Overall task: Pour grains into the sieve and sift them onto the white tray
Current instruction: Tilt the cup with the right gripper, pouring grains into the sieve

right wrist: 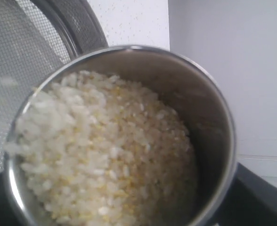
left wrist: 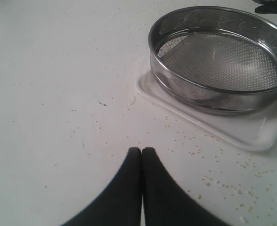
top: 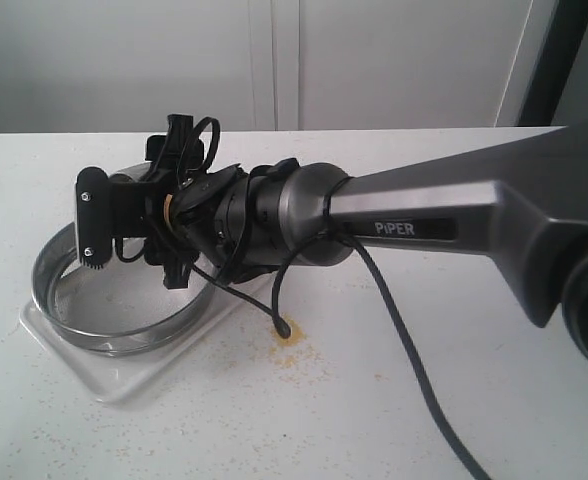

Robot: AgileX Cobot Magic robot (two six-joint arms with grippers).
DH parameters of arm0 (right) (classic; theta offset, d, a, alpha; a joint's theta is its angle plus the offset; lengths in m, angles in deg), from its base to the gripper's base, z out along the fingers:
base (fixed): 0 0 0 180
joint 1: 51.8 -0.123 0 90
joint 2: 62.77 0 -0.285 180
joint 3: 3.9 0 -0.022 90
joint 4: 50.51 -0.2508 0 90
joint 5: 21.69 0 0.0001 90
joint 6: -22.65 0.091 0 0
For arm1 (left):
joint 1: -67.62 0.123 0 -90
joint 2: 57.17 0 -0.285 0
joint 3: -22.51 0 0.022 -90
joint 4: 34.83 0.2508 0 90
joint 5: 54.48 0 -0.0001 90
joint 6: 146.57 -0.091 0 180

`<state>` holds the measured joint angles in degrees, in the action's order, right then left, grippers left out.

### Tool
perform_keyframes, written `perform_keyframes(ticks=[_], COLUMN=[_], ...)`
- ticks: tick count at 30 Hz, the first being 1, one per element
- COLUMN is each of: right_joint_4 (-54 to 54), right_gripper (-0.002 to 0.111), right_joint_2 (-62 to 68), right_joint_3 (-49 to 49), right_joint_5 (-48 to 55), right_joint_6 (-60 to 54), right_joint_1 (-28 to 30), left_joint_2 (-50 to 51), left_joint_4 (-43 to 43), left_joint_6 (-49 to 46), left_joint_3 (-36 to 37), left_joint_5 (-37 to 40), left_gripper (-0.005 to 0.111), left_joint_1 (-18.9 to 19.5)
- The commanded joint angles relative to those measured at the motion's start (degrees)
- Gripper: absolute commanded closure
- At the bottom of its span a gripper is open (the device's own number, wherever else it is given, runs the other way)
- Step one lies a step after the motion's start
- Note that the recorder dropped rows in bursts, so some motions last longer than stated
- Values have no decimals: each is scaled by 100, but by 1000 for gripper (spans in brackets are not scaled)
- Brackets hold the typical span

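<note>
Grains (right wrist: 105,155) fill the tilted steel cup (right wrist: 209,117) gripped by the right end effector (top: 124,215) above the sieve (left wrist: 199,89), seated on the white tray (left wrist: 251,136); the left end effector (left wrist: 142,155) idles clenched, empty. A hasty tip could scatter more onto the surface (top: 534,420).

The right arm (top: 454,200) carries the white lettering "PIPER".
</note>
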<state>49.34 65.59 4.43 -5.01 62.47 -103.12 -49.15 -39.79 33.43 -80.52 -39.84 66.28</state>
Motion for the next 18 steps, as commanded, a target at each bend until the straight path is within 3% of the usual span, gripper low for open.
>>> perform_keyframes(ticks=[1, 18], right_joint_4=[10, 10], right_gripper=[108, 108], right_joint_2=[-35, -35], right_joint_3=[70, 70], right_joint_5=[161, 173], right_joint_6=[-119, -534], right_joint_1=[7, -16], left_joint_2=[-23, -23], left_joint_4=[-36, -36], left_joint_6=[0, 0], left_joint_3=[25, 25], left_joint_5=[-8, -8], left_gripper=[107, 107], left_joint_1=[7, 7])
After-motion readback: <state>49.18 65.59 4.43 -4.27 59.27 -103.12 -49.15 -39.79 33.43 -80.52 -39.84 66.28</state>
